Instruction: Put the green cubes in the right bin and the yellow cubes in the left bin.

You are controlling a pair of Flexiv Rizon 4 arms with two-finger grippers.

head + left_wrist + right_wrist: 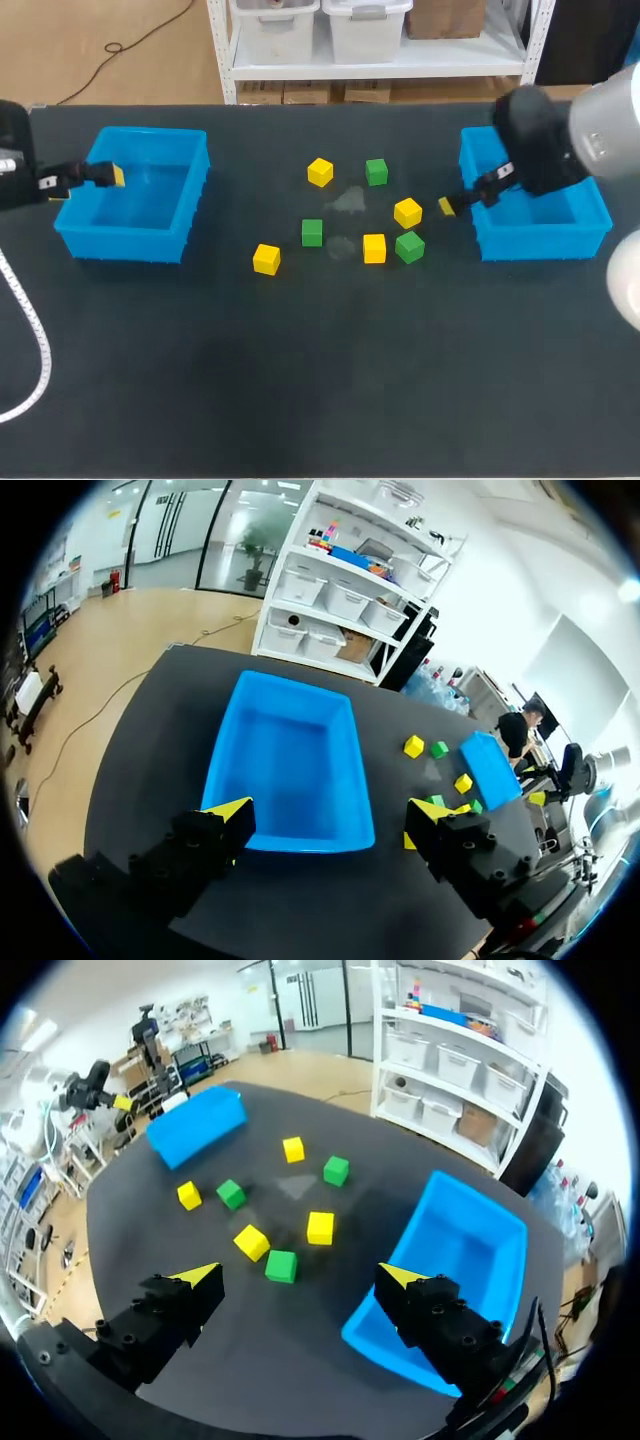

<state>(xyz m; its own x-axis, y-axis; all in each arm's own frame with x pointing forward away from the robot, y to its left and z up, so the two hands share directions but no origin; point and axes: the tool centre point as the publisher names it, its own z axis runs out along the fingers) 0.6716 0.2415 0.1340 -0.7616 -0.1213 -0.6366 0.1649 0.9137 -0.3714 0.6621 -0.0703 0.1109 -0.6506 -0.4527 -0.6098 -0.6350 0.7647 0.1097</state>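
Several yellow cubes, such as one (320,172) and another (266,259), lie mid-table with three green cubes (376,171) (312,232) (409,246). The left bin (190,150) and right bin (540,240) are blue and hold nothing. My left gripper (88,180) is open above the left bin's outer rim; the left wrist view shows the gripper (328,815) over the bin's near wall (300,840). My right gripper (460,200) is open beside the right bin's inner wall. In the right wrist view that gripper (298,1278) hovers with a green cube (281,1265) and a yellow cube (251,1242) just ahead of it.
A white cable (35,340) curves along the table's left edge. Faint grey smudges (348,200) mark the cloth among the cubes. The front half of the table is bare black cloth.
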